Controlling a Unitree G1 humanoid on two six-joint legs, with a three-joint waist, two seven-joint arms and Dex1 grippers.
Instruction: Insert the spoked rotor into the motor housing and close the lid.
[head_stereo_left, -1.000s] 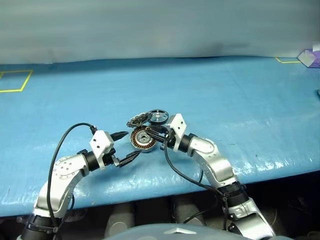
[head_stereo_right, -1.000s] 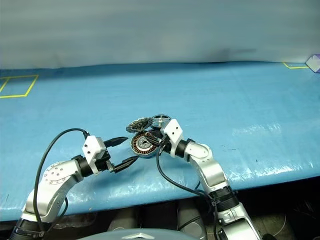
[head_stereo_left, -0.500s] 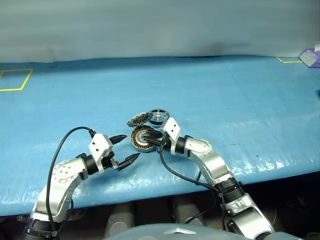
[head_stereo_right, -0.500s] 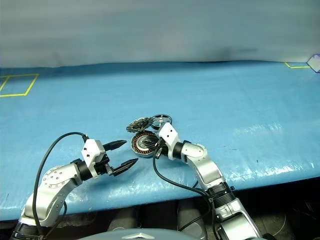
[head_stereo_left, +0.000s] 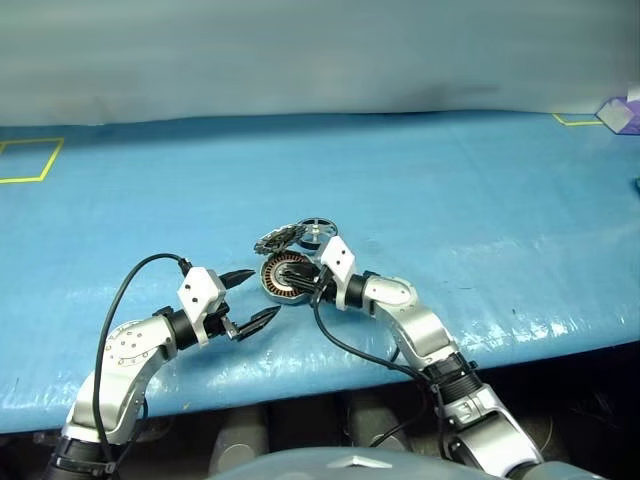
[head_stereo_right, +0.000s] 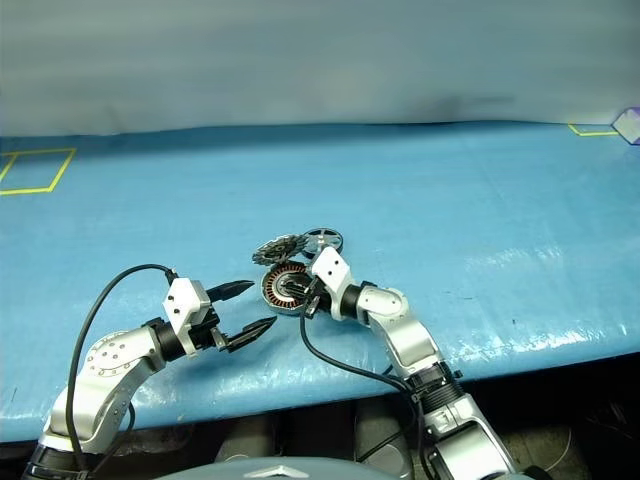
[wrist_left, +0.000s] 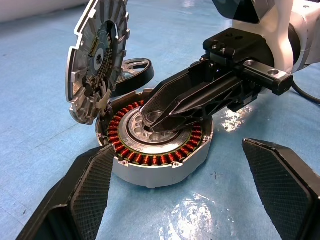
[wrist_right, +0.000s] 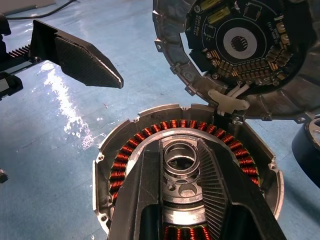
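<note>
Your right gripper (wrist_left: 160, 116) has its jaws narrowed, tips on the central hub of the round silver, copper-wound motor housing (wrist_left: 159, 150), grasping a small metal ring. Its grey hinged lid (wrist_left: 97, 60) stands raised, the dark-rimmed spoked rotor (head_stereo_left: 316, 231) lies behind, and your left gripper (head_stereo_left: 247, 298) waits spread wide nearby.

The scene was evenly and fairly brightly lit, apparently from overhead. The blue table cover (head_stereo_left: 480, 200) carried pale, streaky glare toward its near right part, and in the left wrist view small white highlights sat on the cover just beside the motor housing (wrist_left: 165, 160). More wet-looking glare ran across the cover in the right wrist view. Shadows were soft and short, lying close under the arms. The head views were slightly soft and grainy, with the far edge of the table bowing a little. The wrist views were sharp on the copper windings and the lid (wrist_right: 240, 50), while the nearest finger pads (wrist_left: 85, 195) looked slightly soft.
</note>
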